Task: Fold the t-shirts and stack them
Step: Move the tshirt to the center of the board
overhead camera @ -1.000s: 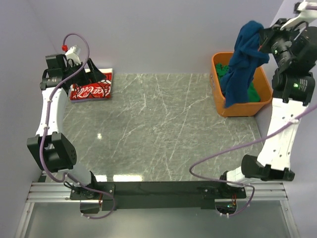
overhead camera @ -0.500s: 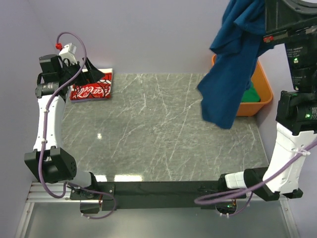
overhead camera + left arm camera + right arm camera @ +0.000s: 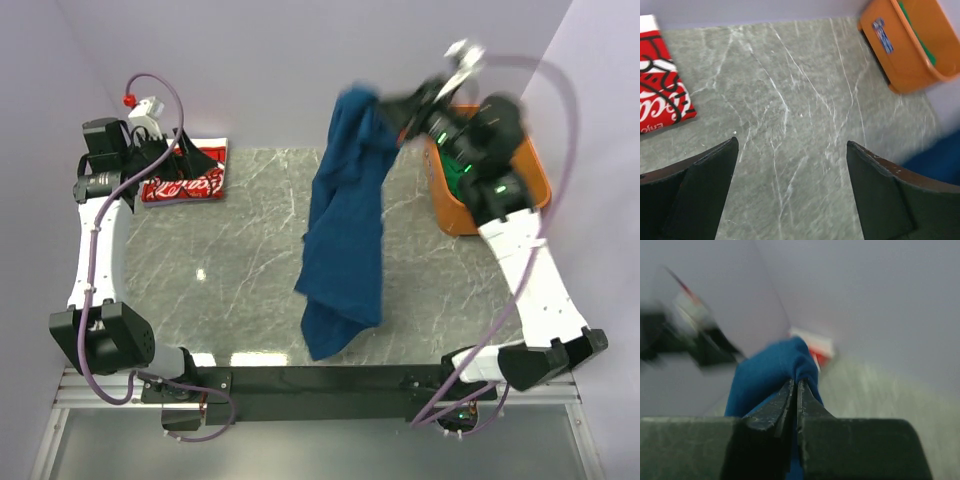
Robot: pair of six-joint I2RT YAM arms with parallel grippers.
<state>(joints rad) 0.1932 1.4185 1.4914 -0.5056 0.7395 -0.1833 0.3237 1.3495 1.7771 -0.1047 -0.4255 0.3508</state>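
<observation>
Top external: navy t-shirt hanging from the right arm over mid-table

Nearest the arm bases, the lower hem of the navy t-shirt point(image 3: 345, 240) dangles over the near part of the table point(image 3: 240, 270). Whether the hem touches the marble can't be told. The cloth hangs long and crumpled, plain dark blue on the side shown, widening toward the bottom. Its top is bunched where the right gripper point(image 3: 388, 105) pinches it, high above the far middle of the table. Right wrist view confirms this: the right gripper point(image 3: 796, 385) is clamped tight on a fold of the navy t-shirt point(image 3: 765, 375), jaws nearly together, background blurred.

The left gripper point(image 3: 791, 144) has its fingers spread wide with nothing between them and bare marble below. A blue blur of the navy t-shirt point(image 3: 935, 160) shows at the lower right of that view.

Far right is the orange tub point(image 3: 450, 210), with the green t-shirt point(image 3: 458, 165) lying inside, partly hidden by the right arm. Left wrist view also shows the orange tub point(image 3: 910, 65) with a green strip point(image 3: 921, 35) inside.

At the far left corner, the red t-shirt point(image 3: 185, 183) lies folded flat on the table, white script up, just beside the left gripper point(image 3: 195, 155).
</observation>
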